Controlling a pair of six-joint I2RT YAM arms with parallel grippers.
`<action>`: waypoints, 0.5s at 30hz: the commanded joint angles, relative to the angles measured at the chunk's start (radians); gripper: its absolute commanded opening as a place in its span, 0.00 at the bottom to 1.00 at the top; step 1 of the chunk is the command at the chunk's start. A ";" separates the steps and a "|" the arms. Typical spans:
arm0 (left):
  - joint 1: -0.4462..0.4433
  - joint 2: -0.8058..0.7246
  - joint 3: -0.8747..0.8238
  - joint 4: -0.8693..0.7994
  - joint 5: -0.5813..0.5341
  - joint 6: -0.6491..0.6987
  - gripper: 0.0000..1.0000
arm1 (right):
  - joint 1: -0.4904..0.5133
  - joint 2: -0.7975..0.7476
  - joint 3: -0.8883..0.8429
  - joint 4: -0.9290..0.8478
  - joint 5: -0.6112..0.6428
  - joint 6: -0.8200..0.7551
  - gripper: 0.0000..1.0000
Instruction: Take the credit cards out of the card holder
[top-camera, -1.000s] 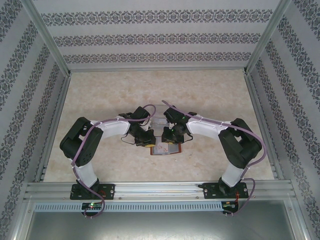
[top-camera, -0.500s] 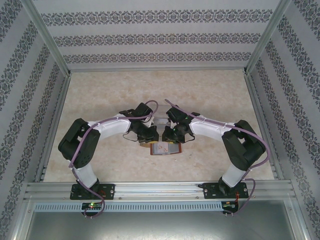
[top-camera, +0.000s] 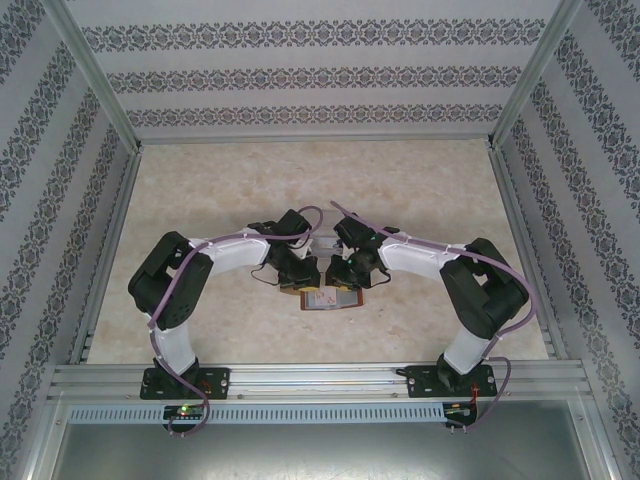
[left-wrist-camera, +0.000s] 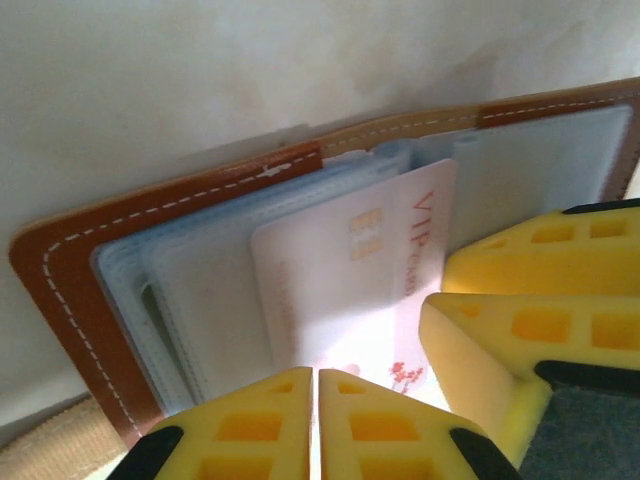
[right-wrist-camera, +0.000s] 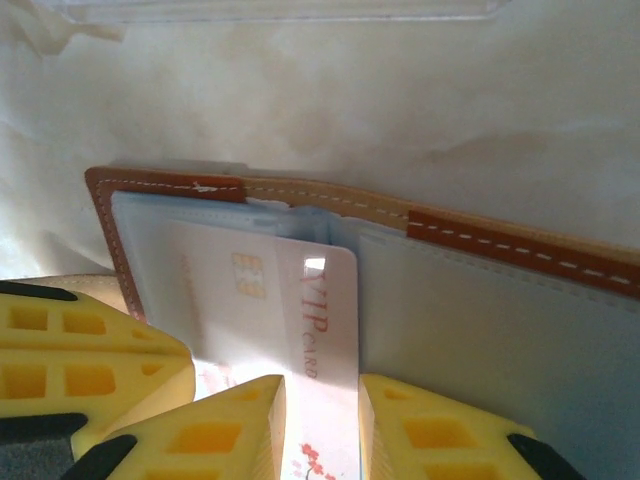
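Change over the last second: the left arm has swung inward across the tabletop (top-camera: 200, 200). This has carried the left gripper (left-wrist-camera: 318, 425) rightward until it stands over the middle of the open holder (left-wrist-camera: 60, 260). Its jaws are pressed together with nothing between them, and the tips sit over the middle of the card (left-wrist-camera: 340, 290). Whether they bear on it cannot be told.

The holder lies open and flat, centred between the two arms. The card rests face up on the left stack of sleeves (left-wrist-camera: 190, 300), apparently slid part-way toward the near edge.

The right gripper (right-wrist-camera: 320, 390) has barely moved. Its jaws stand a little apart and the card's right edge shows in the gap, unclamped.

Meaning: both grippers now meet at one card, so extraction seems begun but not finished.

Count: two grippers; one holder; one card visible, pale with a chip and red lettering; several sleeves, number unclear; one clear tray (right-wrist-camera: 300, 10) beyond.
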 joint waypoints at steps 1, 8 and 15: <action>-0.011 0.019 0.003 -0.049 -0.029 0.027 0.10 | -0.011 0.013 -0.021 0.015 -0.014 0.012 0.27; -0.011 0.035 0.011 -0.093 -0.063 0.050 0.09 | -0.021 0.012 -0.044 0.055 -0.043 0.017 0.27; -0.011 0.041 0.007 -0.106 -0.075 0.056 0.09 | -0.037 -0.009 -0.096 0.179 -0.134 0.058 0.23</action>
